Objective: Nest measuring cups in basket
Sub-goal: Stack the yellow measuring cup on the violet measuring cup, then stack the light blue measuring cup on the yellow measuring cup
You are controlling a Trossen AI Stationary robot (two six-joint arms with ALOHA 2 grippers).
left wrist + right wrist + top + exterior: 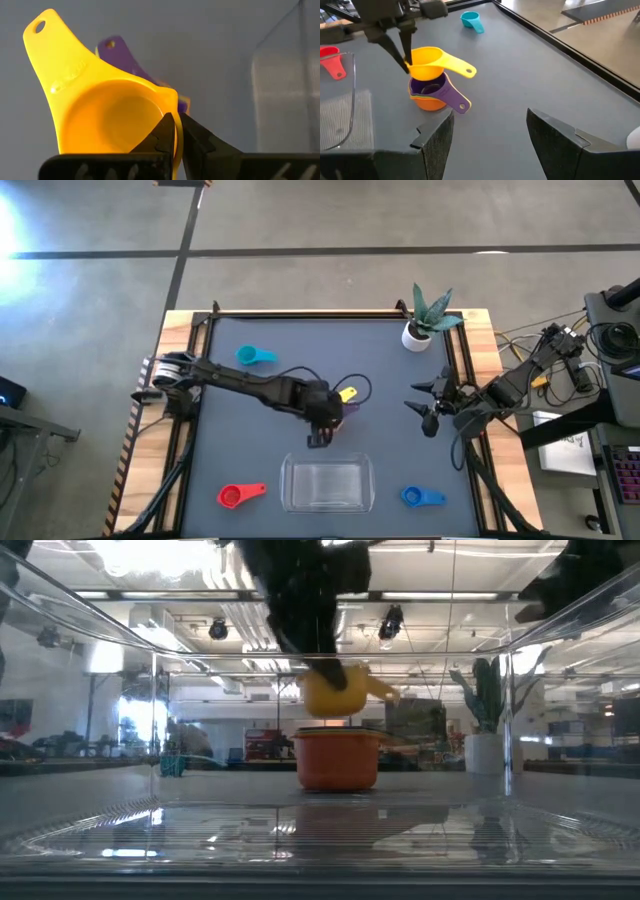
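My left gripper (408, 63) is shut on the yellow measuring cup (427, 62) at mid-table, just above a stack of three. In that stack the purple cup (439, 91) and a yellow-green one sit nested in the orange cup (426, 103), which stands on the table. The teal cup (255, 357) lies at the far left. The red cup (240, 495) and the blue cup (422, 497) lie either side of the clear basket (327, 483) at the near edge. My right gripper (427, 406) hangs open at the right, holding nothing. My left gripper pinches the yellow cup's rim (173, 107) on the side away from its handle (462, 68), with one finger (162, 132) inside the bowl and one outside. The fingers slant down from above. The cup hangs open side up, over the purple cup.
A white pot with a green plant (420, 330) stands at the far right corner. The table has a raised dark rim (300, 314). Open grey surface lies between the stack and the basket, and between the stack and my right gripper.
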